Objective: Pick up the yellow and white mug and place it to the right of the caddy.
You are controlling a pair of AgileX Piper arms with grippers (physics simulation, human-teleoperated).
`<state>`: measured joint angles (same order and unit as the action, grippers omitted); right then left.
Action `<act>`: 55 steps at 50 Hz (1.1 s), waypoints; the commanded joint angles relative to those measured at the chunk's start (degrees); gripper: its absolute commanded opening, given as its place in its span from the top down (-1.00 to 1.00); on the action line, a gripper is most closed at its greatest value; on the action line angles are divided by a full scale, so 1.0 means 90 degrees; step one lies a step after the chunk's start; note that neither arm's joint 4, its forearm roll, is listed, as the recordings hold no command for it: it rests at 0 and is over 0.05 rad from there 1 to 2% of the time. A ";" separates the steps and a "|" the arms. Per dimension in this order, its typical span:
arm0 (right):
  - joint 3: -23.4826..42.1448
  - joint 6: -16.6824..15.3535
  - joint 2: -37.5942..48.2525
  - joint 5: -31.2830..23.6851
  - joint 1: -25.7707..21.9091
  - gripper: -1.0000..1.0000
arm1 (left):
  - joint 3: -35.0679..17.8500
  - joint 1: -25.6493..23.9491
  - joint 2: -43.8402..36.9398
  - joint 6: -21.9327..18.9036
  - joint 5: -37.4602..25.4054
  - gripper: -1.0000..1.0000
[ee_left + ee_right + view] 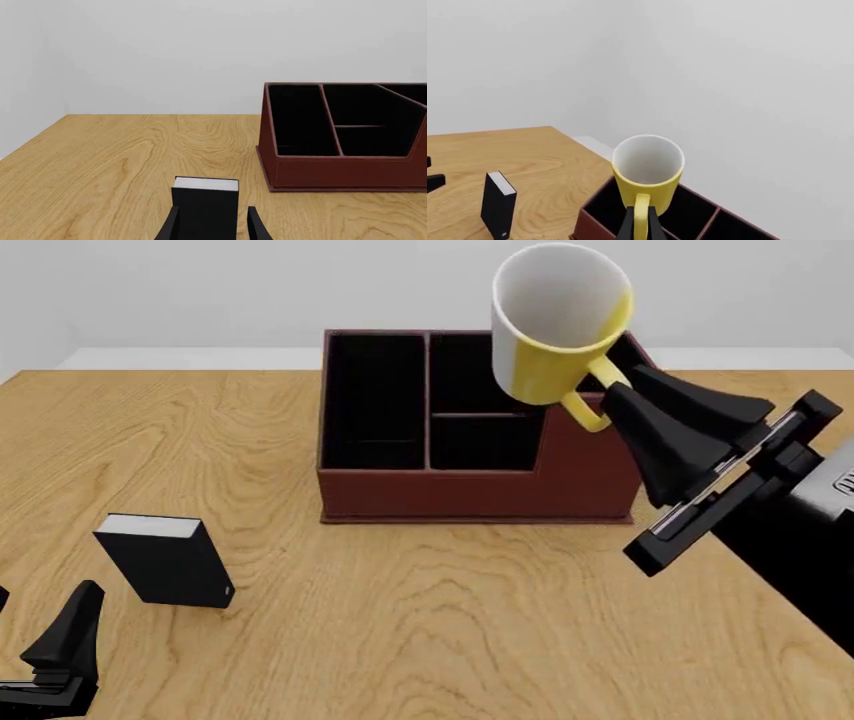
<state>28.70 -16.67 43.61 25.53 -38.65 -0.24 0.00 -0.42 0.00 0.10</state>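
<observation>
A: Nearest the camera, what shows?

B: The left claw [60, 645], low at the near left corner of the surface [441, 630]. Its two dark fingers stand apart with nothing between them. In the left wrist view the same claw [213, 225] points at a black block [205, 202] with a white top.

A: And the block in the front view?

B: The block [163, 558] stands upright on the wood, a little beyond the left claw and not touching it. It sits well to the left of the caddy.

A: Where is the mug?

B: The mug [554, 325] is in the air, off the surface, above the caddy's right part. The right claw [607, 412] pinches its yellow loop handle. The right arm comes in from the right edge.

A: How does the mug look?

B: Small and round, yellow outside, white inside. It is tilted, so the open mouth faces up and toward the camera and the white interior shows plainly. The handle points down toward the claw. In the right wrist view the mug [647, 167] shows its round white mouth, with the handle running down between the claw's [640, 225] dark fingers.

A: And farthest back?

B: The caddy [474, 485], a reddish-brown box with black compartments, resting on the surface beyond the middle. In the left wrist view the caddy [340, 170] shows a slanted front edge.
</observation>
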 commanded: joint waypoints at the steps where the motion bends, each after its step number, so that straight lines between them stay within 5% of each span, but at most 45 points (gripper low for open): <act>1: -0.0037 0.0057 -0.0268 -0.0174 0.0183 1.00 | 0.0000 0.0000 0.0000 0.0000 0.0000 -1.00; 55: 0.0013 0.0204 -0.1255 -0.1028 0.0905 1.00 | 0.0000 0.0000 0.0000 0.0000 0.0000 -1.00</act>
<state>28.39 -15.59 34.54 18.01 -31.82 -0.24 0.00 -0.42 0.00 0.10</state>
